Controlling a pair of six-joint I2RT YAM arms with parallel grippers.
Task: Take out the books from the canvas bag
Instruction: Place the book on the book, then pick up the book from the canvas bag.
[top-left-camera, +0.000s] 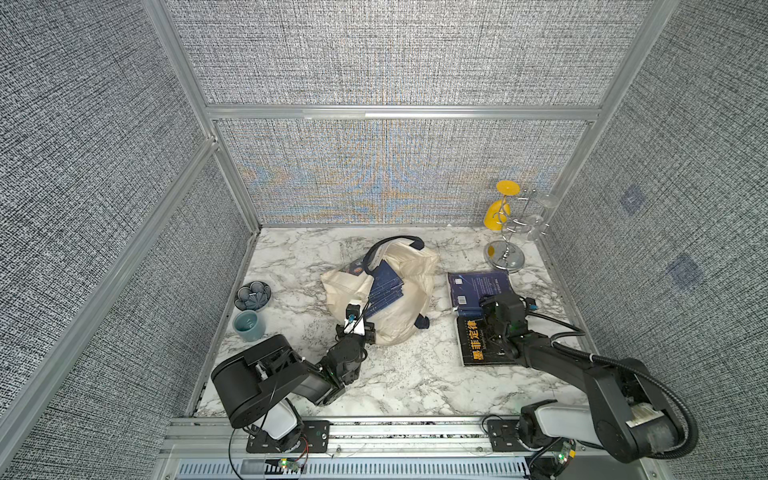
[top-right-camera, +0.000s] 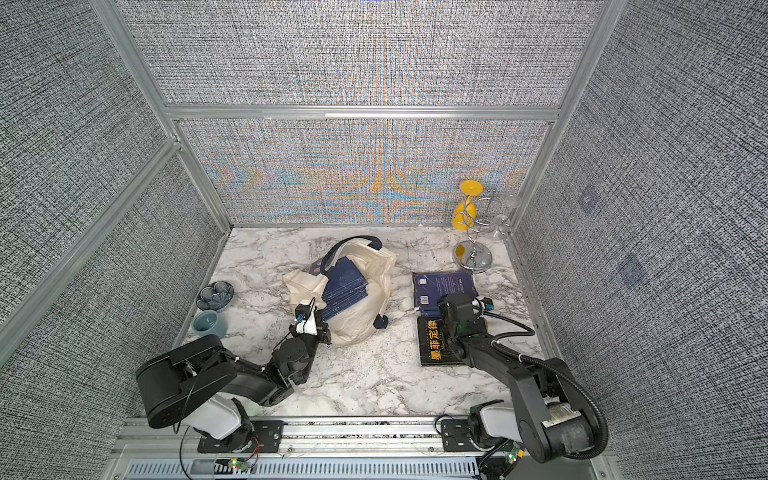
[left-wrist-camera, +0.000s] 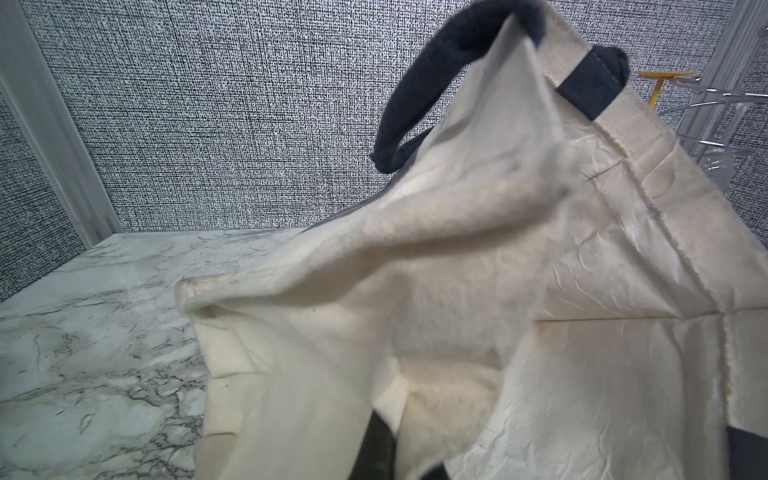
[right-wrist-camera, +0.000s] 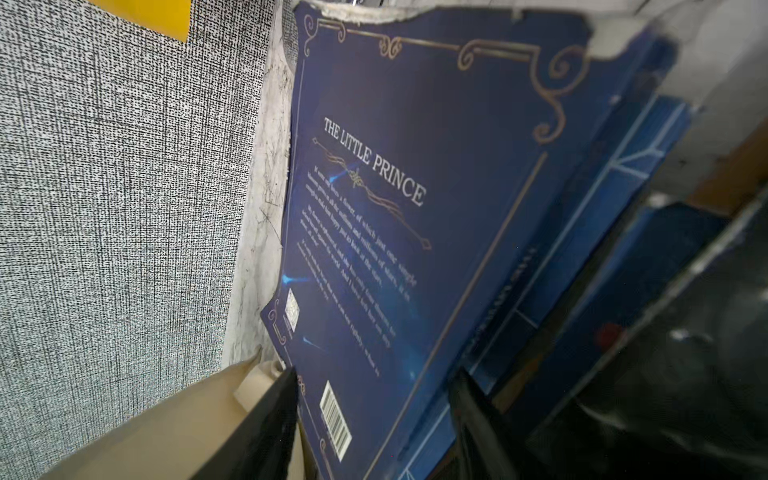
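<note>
Blue book (right-wrist-camera: 415, 232) back cover: "THE LITTLE PRINCE", plus barcode (right-wrist-camera: 336, 419); small print unreadable. Black book (top-left-camera: 478, 345): yellow "墨菲定律", both top views.

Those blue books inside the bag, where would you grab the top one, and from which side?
Probably the top book by its edge nearest the robot: the books lie fanned, so each edge steps clear of the next. Come from above and the right, through the open mouth of the bag; the left gripper holds the rim on the near left.

One canvas bag (top-left-camera: 415, 266), one teal cup (top-left-camera: 249, 325), one dish (top-left-camera: 252, 295), one rack (top-left-camera: 505, 254), two arms (top-left-camera: 582, 374); books (top-left-camera: 386, 286) stacked beyond counting.
</note>
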